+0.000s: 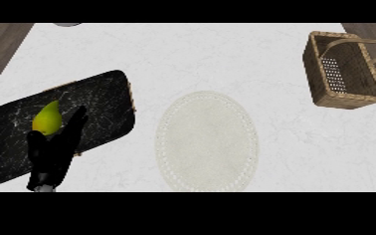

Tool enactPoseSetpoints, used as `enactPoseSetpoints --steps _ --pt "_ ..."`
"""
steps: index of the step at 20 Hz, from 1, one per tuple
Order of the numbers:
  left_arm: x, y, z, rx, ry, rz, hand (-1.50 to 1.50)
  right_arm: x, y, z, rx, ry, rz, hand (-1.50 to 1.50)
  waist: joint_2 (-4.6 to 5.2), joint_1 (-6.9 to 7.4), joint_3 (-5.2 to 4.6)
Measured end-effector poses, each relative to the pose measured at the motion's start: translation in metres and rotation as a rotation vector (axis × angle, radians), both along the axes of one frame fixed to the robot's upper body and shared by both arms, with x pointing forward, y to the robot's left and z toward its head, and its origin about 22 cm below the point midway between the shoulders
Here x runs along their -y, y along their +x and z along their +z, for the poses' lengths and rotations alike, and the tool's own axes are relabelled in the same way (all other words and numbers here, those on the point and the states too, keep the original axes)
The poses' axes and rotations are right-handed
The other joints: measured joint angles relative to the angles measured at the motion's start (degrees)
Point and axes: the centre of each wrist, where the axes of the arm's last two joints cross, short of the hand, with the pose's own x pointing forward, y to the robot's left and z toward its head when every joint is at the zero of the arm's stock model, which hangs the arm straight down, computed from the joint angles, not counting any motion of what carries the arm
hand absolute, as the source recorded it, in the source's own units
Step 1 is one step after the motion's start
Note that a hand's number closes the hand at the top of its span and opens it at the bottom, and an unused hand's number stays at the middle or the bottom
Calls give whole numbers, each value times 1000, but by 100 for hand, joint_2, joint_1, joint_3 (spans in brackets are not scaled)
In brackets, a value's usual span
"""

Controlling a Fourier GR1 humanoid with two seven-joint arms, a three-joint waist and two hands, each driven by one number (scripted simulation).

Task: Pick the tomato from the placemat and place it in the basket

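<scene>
A white marbled surface [220, 55] fills the frame. At the lower left lies a black marble-patterned board [103, 104] with a thin wooden edge, set on a slant. On it rests a yellow-green pear-shaped fruit [46, 119]; its long axis runs nearly upright in the frame, its narrow tip pointing toward the upper right and its broad end toward the bottom. No red tomato shows anywhere; this fruit is the only produce in view.

The left hand [55, 152] comes in from the lower left edge over the board, its black fingers [75, 122] extended and relaxed, reaching up just beside the fruit's right side and below its broad end. Whether they touch the fruit cannot be told. They are not curled round it.

In the lower middle lies an oval off-white placemat [207, 142] with a beaded rim, its long axis vertical. A woven basket [323, 92] with a handle sits at the upper right edge, well apart from the fruit.
</scene>
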Motion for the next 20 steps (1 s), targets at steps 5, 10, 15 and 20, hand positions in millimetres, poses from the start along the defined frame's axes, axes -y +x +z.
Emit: enactPoseSetpoints --steps 5,10,15,20 --pt "1 2 0 -1 2 -7 0 23 18 -18 -28 51 -7 150 8 34 5" --pt "2 1 -2 12 2 -3 0 49 30 -42 -15 177 0 150 7 40 16" --pt "4 2 0 -6 5 2 0 66 41 -69 -10 225 4 150 6 45 14" --pt "3 2 0 -3 5 1 0 85 45 -89 -41 179 -81 150 14 51 12"
